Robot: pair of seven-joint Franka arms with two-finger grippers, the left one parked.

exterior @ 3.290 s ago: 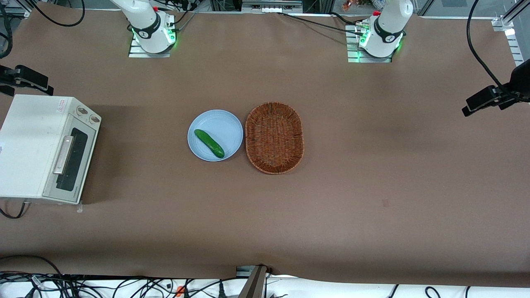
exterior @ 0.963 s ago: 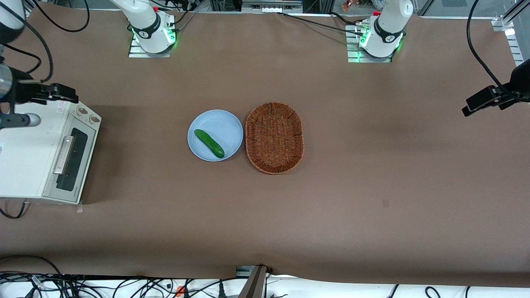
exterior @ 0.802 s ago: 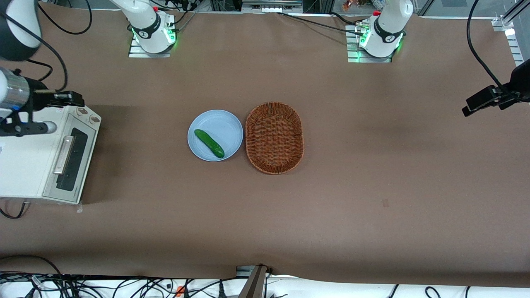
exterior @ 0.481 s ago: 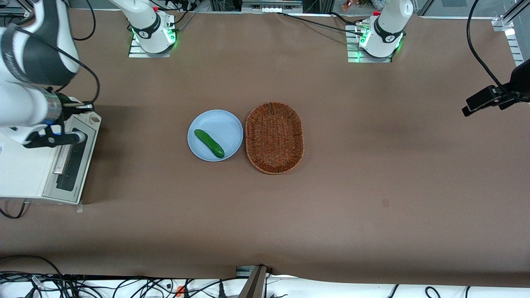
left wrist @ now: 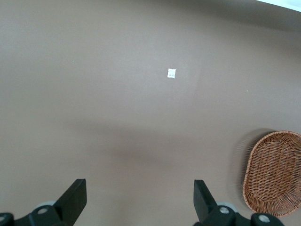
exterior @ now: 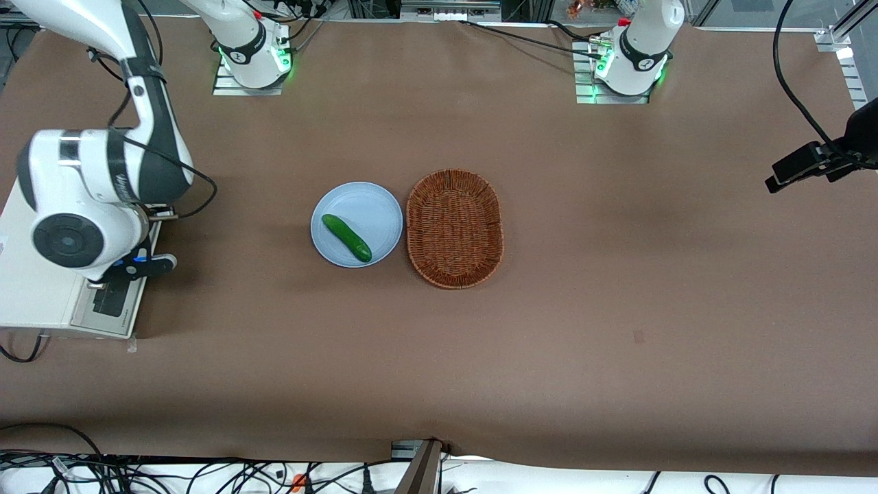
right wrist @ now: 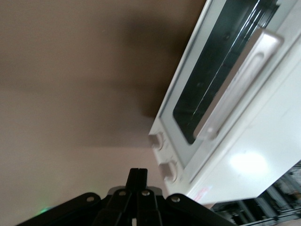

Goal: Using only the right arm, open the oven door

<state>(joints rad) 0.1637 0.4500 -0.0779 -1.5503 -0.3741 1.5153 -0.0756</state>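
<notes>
Oven (exterior: 27, 302) sits at the working arm's end of the desk (exterior: 617, 309). Its door (exterior: 110, 309) looks shut, flush w/ the body. In the front view the right arm (exterior: 103, 185) hangs over most of it, so only the nearer bit of the door shows.

Wrist cam has the end effector (right wrist: 138, 181) in the air in front of the oven, apart from the handle (right wrist: 240, 84) and closer to the knobs (right wrist: 160, 140). It looks pinched closed w/ nothing in it.

Mid-desk there's a plate (exterior: 384, 206) w/ a cucumber (exterior: 346, 237), and a basket (exterior: 454, 228) just beside it. Both are well apart from the oven, so no issue imo.

What could go wrong:
- it drifts in at knob height and bumps a knob instead of the handle
- a closed end effector can only hook the bar, so it could slip off mid-pull
- a straight pull fights the hinge arc, and the oven prob just slides across the desk
</notes>
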